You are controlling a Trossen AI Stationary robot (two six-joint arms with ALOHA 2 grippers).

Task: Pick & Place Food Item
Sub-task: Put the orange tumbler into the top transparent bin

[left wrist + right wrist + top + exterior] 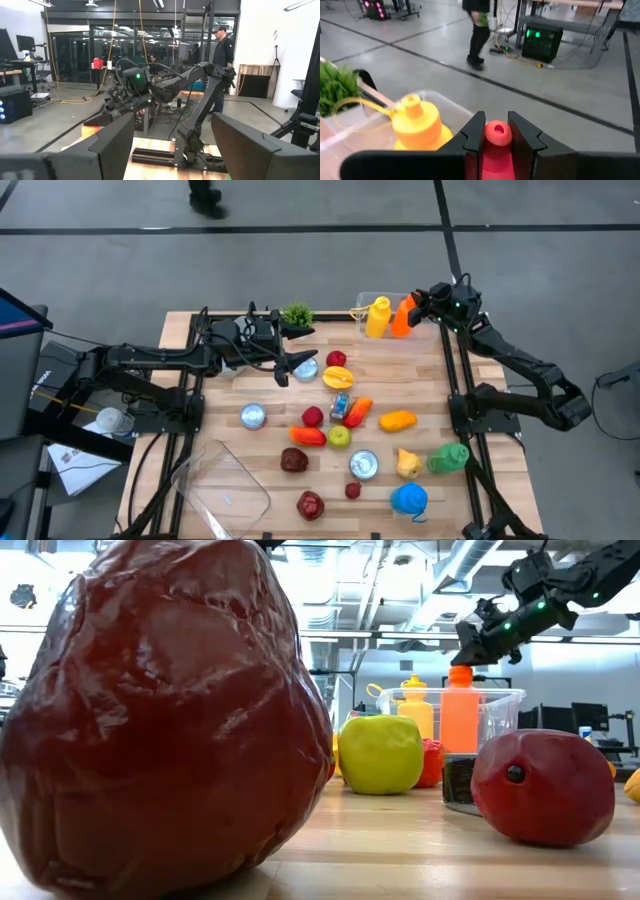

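An orange squeeze bottle (pixel 402 320) (pixel 460 715) stands upright in a clear tub (pixel 362 302) (pixel 503 698) at the table's far edge, beside a yellow bottle (pixel 378 317) (pixel 417 125). My right gripper (pixel 418 302) (pixel 478 645) (pixel 497 120) hangs over the tub, narrowed around the orange bottle's cap. My left gripper (pixel 288 367) (pixel 172 120) hovers open and level above the table's middle left, near a tin can (pixel 305 367), touching nothing. My right gripper has the orange bottle's round cap (pixel 497 134) between its two fingers, one on each side, at the bottle's very top. It comes slanting down from the far right. The bottle stands upright with its base in the clear tub.
Loose food covers the table's middle and near part: a green apple (pixel 340 437) (pixel 380 753), red fruits (pixel 160 710) (pixel 545 785), a blue bottle (pixel 408 498), and cans. A clear lid (pixel 222 485) lies near left. A small plant (pixel 296 313) stands far. A person (pixel 479 30) walks beyond the table.
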